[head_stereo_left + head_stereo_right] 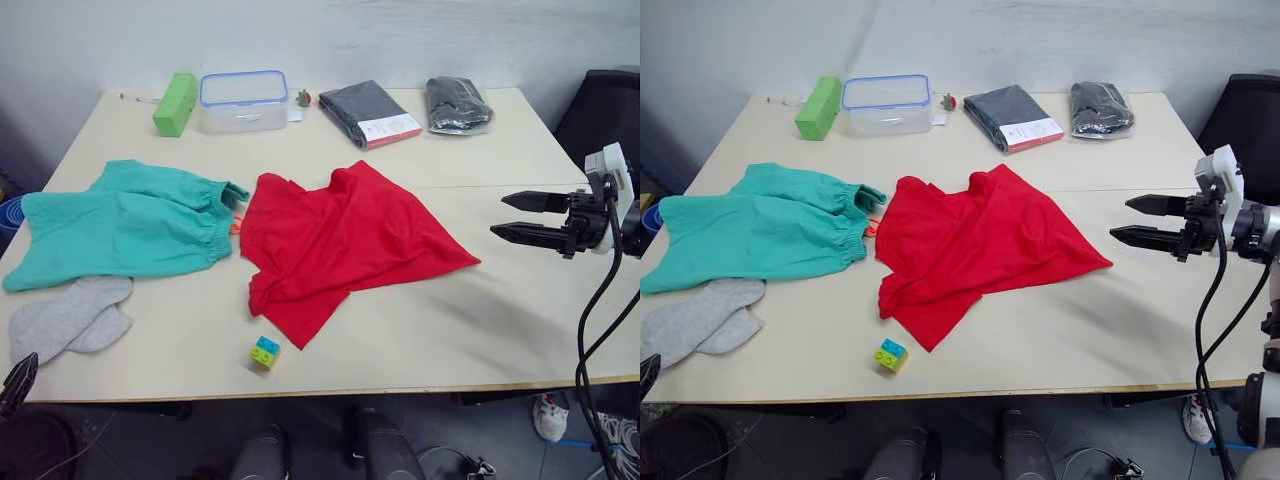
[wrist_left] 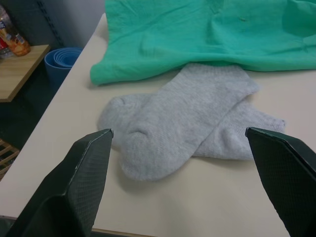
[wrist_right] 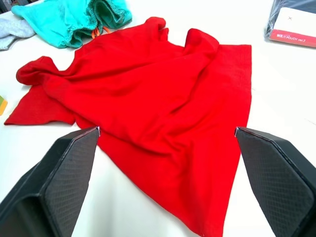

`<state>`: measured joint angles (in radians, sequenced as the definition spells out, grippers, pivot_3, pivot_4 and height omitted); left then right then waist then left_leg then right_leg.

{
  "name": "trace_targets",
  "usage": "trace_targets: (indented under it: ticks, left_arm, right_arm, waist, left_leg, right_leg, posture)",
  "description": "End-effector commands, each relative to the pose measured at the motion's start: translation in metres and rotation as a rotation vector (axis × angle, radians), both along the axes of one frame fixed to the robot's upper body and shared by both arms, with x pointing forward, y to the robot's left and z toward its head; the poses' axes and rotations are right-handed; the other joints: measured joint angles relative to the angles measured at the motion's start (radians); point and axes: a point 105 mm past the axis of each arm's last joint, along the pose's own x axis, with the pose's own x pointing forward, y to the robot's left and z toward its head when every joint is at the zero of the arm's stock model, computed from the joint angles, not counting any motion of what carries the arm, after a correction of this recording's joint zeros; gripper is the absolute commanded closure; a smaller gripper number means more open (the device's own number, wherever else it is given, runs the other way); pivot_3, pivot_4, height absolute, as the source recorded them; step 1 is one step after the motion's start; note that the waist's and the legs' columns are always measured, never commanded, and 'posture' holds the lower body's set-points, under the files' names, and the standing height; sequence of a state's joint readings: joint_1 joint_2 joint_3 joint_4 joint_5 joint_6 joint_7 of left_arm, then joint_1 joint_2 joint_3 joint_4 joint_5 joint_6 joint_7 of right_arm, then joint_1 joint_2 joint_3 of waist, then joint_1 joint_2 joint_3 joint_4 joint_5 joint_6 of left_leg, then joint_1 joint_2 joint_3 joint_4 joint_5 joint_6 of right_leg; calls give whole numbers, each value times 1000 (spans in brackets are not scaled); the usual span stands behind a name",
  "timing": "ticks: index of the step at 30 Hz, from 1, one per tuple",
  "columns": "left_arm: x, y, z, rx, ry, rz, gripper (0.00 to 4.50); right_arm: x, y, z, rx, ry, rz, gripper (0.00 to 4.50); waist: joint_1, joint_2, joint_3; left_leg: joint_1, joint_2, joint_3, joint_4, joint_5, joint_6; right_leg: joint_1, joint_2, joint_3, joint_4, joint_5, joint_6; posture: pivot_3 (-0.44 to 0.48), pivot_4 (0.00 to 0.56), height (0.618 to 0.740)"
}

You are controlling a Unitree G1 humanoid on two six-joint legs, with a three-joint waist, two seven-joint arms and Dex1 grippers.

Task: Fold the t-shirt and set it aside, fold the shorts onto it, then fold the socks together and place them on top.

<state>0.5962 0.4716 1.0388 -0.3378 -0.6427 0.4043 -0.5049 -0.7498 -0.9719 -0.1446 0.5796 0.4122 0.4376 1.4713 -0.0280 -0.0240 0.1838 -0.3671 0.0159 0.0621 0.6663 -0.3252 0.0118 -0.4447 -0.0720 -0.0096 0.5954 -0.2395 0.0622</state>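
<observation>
Right gripper (image 1: 1118,220), jaws spread and empty, hovers beside the crumpled t-shirt (image 1: 975,250), whose limp cotton looks best pinched at its nearest corner.

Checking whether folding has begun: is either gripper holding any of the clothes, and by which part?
Nothing is held. The right gripper is open beside the t-shirt; the left gripper is open, pointing at the socks.

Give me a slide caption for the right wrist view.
Open right gripper poised above the crumpled red t-shirt.
</observation>
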Motion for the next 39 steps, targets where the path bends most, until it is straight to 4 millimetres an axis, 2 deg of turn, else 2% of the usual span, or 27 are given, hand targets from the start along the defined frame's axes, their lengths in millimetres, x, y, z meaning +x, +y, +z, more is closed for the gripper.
trace_targets:
  ticks: [1, 14, 18, 21, 27, 33, 35, 39]
  left_arm:
    - [-6, 5, 13, 42, -23, 21, 0]
    - [-2, 3, 11, 41, -19, 18, 0]
    - [4, -3, 12, 41, -9, -33, 0]
    - [15, -17, 14, 32, -8, -116, 0]
    - [50, -99, 14, 11, 108, -599, 0]
    - [80, -178, 9, 36, 221, -1111, 0]
    - [85, -193, 7, 104, 285, -1261, 0]
    - [94, -209, 4, 172, 365, -1474, 0]
  right_arm:
    - [-1, 4, 5, -13, -23, 32, 28]
    - [4, 3, 5, -46, -86, -3, 28]
    - [1, 6, 5, -50, -67, 22, 28]
    - [-5, 10, 7, -53, -57, 50, 28]
    - [-34, 37, 14, -86, -34, 205, 28]
    - [-84, 85, 2, -117, 12, 439, 28]
    - [-97, 99, -1, -116, 12, 487, 28]
    - [-112, 115, -8, -112, 9, 529, 28]
  waist:
    - [0, 0, 0]
    - [-1, 0, 0]
    - [-1, 0, 0]
    - [0, 0, 0]
    - [3, 1, 1]
    - [3, 2, 1]
    - [3, 2, 1]
    - [-2, 3, 1]
  left_leg:
    - [0, 0, 0, 0, 0, 0]
    - [0, 0, 0, 0, 0, 0]
    - [0, 0, 0, 0, 0, 0]
    - [0, 0, 0, 0, 0, 0]
    - [-1, 0, -1, 0, 0, 0]
    - [-1, 0, -3, -1, 0, -1]
    - [-1, 0, -3, 0, 0, -1]
    - [0, 0, -1, -1, 0, -1]
  right_leg:
    - [0, 0, 0, 0, 0, 0]
    - [0, 0, 0, 0, 0, 0]
    - [0, 0, 0, 0, 0, 0]
    - [0, -1, 0, 0, 0, 0]
    - [0, -2, -1, 0, 0, 0]
    - [0, -1, -2, 2, 2, 3]
    - [0, -1, -2, 2, 2, 4]
    - [0, 1, -3, 3, 3, 6]
  posture:
    - [0, 150, 740]
    - [0, 150, 740]
    - [0, 150, 740]
    - [0, 150, 740]
    - [0, 150, 740]
    - [0, 150, 740]
    - [0, 150, 740]
    - [0, 150, 740]
